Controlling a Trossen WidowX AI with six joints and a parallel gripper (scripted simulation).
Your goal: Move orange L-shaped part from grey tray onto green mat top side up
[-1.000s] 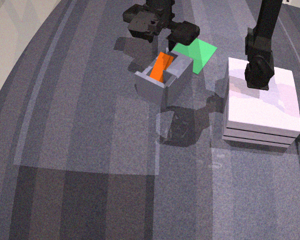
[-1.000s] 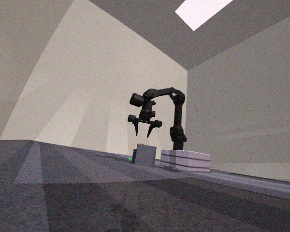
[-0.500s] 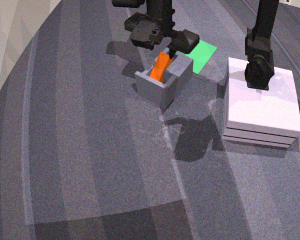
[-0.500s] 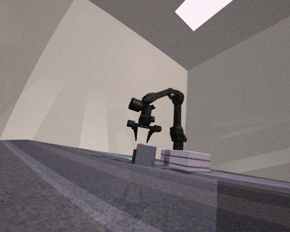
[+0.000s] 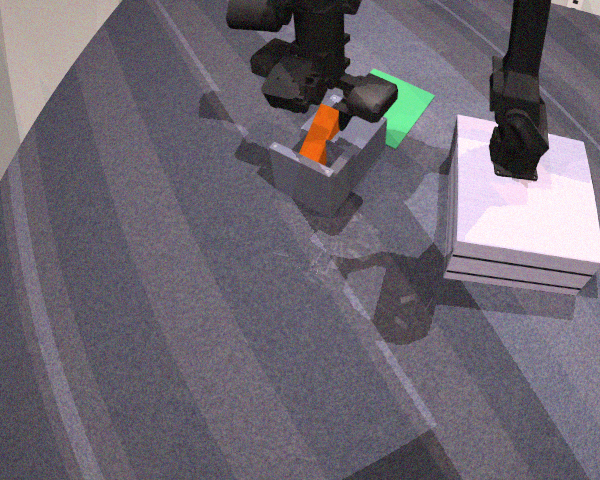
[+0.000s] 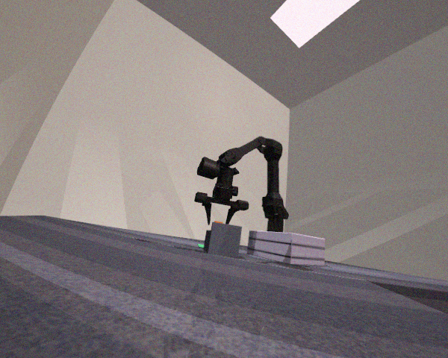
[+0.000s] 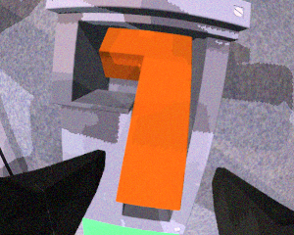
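The orange part (image 5: 316,136) (image 6: 218,222) (image 7: 162,113) sits tilted in the grey tray (image 5: 305,180) (image 6: 226,239) (image 7: 88,147). Its L-shaped end is low in the pocket at the top of the wrist view, and its straight end is raised toward the green mat (image 5: 411,105) (image 6: 201,245) (image 7: 113,228). A dark bit of the pocket shows past that raised end. My gripper (image 5: 322,117) (image 6: 218,224) (image 7: 161,168) is open above the tray, with one finger on each side of the raised end and a gap on both sides. The left fingertip is hard to see in the top view.
A white block with dark seams (image 5: 527,222) (image 6: 270,246) stands beside the tray, under the arm's base. The tray's end wall (image 5: 295,157) (image 7: 152,10) rises beside the L-shaped end. The mat lies just beyond the tray's opposite end.
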